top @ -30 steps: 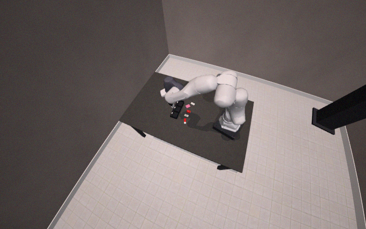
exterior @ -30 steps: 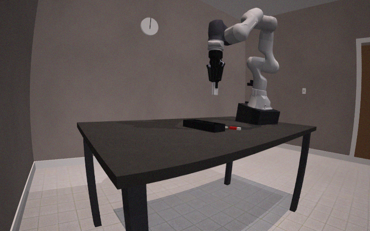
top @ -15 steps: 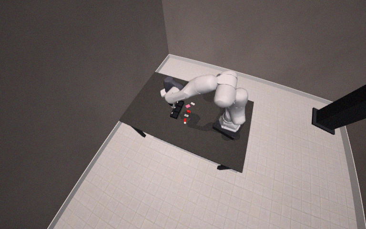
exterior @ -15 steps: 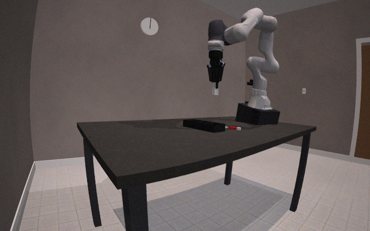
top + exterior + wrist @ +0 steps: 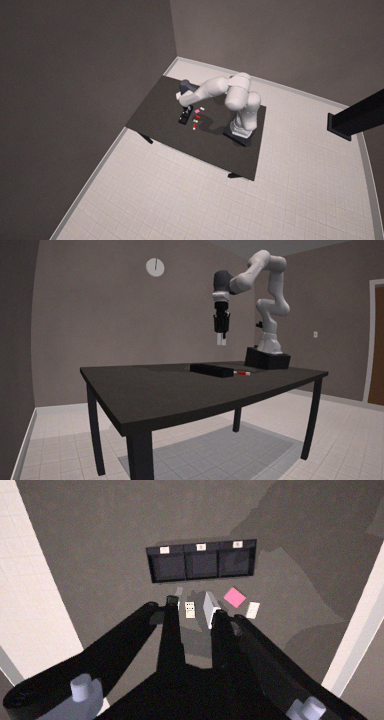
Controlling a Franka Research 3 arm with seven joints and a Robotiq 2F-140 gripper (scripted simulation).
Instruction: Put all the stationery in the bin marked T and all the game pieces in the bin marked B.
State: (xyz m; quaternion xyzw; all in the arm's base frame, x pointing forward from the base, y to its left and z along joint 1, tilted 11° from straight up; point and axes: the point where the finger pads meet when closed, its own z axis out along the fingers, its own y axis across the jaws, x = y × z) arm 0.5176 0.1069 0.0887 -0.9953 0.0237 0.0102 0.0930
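Observation:
A black row of three bins (image 5: 202, 561) stands on the dark table; the labels are too small to read. It also shows in the top view (image 5: 185, 115) and the exterior view (image 5: 211, 370). My gripper (image 5: 193, 597) (image 5: 221, 341) hangs high above the table by the bins, partly open, with nothing between its pale fingertip pads. Below it, beside the bins, lie a white domino (image 5: 190, 609), a pink note pad (image 5: 234, 597) and a white card (image 5: 253, 610). A small red piece (image 5: 197, 116) and a red-and-white marker (image 5: 193, 127) lie further along the row; the marker also shows in the exterior view (image 5: 242, 373).
The arm's black base (image 5: 267, 361) stands at the table's far side behind the bins. The loose things lie in a short line between the bins and the base.

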